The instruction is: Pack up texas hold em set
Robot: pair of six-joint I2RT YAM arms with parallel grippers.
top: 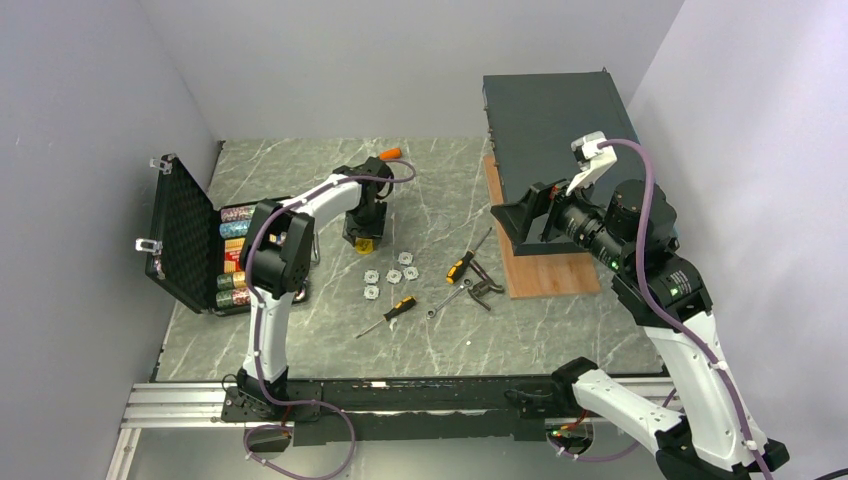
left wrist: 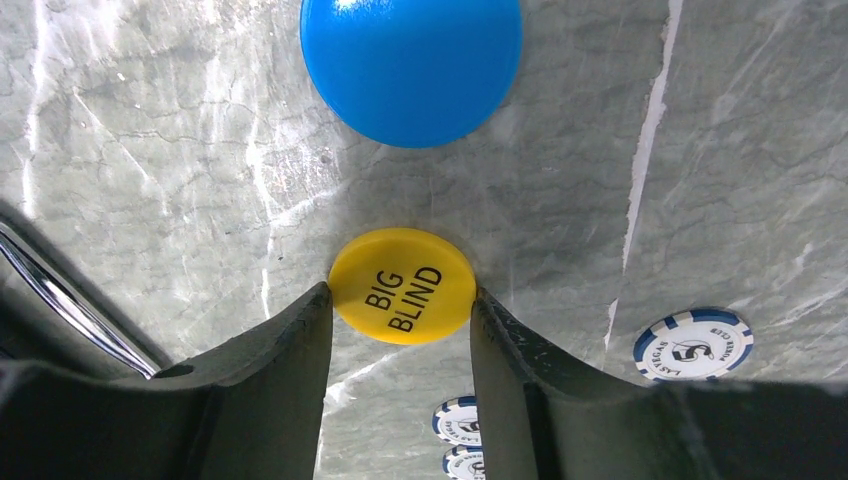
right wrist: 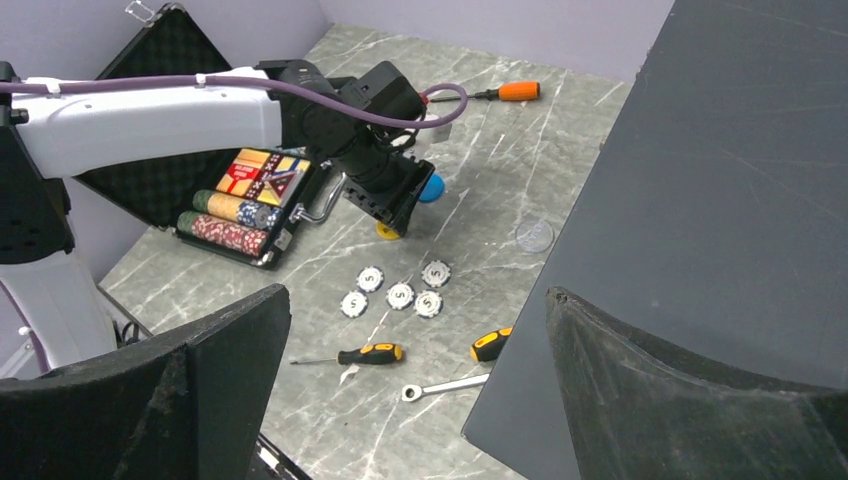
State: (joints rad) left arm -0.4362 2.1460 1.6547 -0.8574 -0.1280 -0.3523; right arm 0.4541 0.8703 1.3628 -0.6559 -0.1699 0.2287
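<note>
Reaching down over the middle of the marble table (top: pixel 560 340), the left gripper (left wrist: pixel 400 300) had its two dark fingers (left wrist: pixel 290 350) pressed against opposite edges of a yellow disc (left wrist: pixel 402 285) marked BIG BLIND. The disc lay flat on the table. A blue disc (left wrist: pixel 410 65) lay just beyond it on the far side, not touching it. Five white-and-blue poker chips (top: pixel 392 275) were scattered close by, a little nearer and to the right. The small black case (top: pixel 185 235) stood open at the left of the table, its foam lid raised, with rows of coloured chips (top: pixel 233 262) inside. The right gripper (right wrist: pixel 415 300) hung raised at the right beside a large dark box (top: pixel 560 120), its fingers wide apart and holding nothing.
</note>
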